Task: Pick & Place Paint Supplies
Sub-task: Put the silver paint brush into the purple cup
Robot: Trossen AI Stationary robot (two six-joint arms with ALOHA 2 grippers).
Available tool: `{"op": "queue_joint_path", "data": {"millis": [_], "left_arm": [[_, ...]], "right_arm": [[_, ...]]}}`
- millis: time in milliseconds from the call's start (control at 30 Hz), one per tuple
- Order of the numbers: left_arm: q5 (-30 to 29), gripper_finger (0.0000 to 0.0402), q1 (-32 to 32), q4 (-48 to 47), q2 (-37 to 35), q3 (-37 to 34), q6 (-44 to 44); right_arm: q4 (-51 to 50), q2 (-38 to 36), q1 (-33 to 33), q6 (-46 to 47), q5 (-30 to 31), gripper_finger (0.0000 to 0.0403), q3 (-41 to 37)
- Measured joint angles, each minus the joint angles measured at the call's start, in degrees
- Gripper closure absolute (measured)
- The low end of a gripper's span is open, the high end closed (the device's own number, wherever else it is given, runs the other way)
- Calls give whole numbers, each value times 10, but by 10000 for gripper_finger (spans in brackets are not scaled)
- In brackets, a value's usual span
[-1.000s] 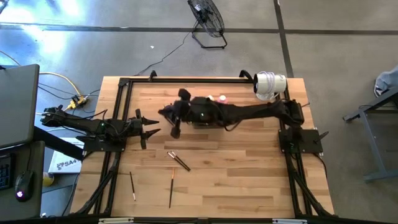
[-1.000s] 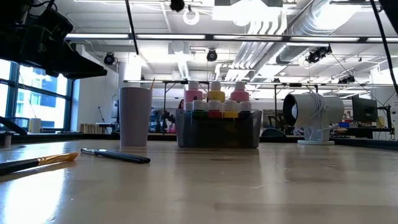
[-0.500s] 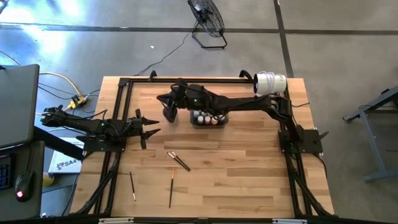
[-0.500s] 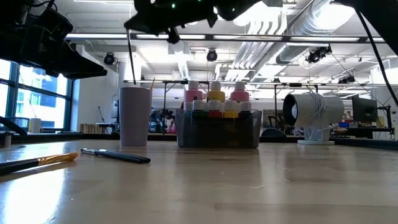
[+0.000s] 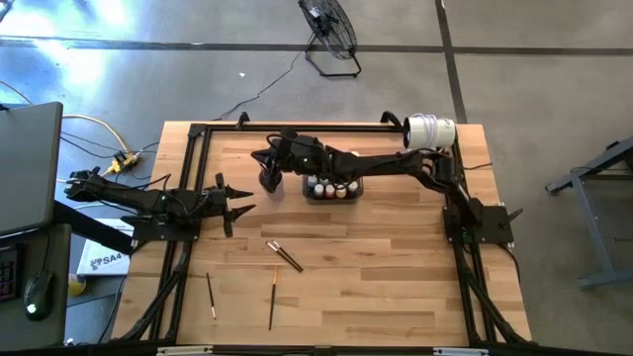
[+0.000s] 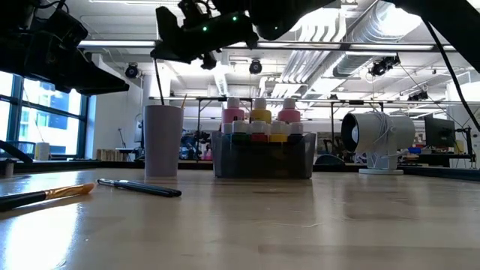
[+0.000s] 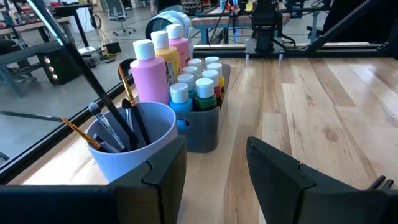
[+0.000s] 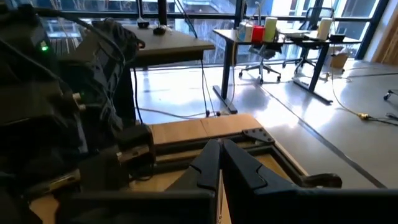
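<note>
My right gripper [image 5: 268,176] hovers over the purple cup [image 6: 163,140] and is shut on a thin dark paintbrush [image 6: 158,81] whose lower end is inside the cup. More brushes [image 7: 127,124] stand in the cup [image 7: 134,149]. The grey tray [image 6: 262,156], next to the cup, holds pink and yellow bottles [image 6: 260,114] and small white-capped ones [image 7: 202,84]. Four other brushes lie on the table [image 5: 284,255], [image 5: 272,297], [image 5: 211,295]. My left gripper [image 7: 214,180] waits open near the table's left side [image 5: 232,203], facing the cup. My right gripper pinches the paintbrush by its upper end [image 6: 156,61] between the two fingers [image 8: 208,165], coming nearly level from the right. The brush hangs nearly upright below the fingers, with its lower end down in the purple cup among the other brushes.
A white fan-like device [image 5: 428,132] sits at the far right corner. A black frame rail [image 5: 297,126] runs along the table's far edge and sides. Bare wood lies between the tray and the loose brushes.
My right gripper has moved from in front of the tray toward the table's far left, over the cup, then down. The brush it carries has come down with it, and its lower end now stands inside the cup.
</note>
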Motion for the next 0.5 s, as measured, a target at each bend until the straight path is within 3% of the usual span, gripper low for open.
{"op": "queue_joint_path", "data": {"millis": [500], "left_arm": [[0, 236, 0, 0, 0, 0, 0]], "right_arm": [[-27, 10, 0, 5, 25, 399, 0]]}}
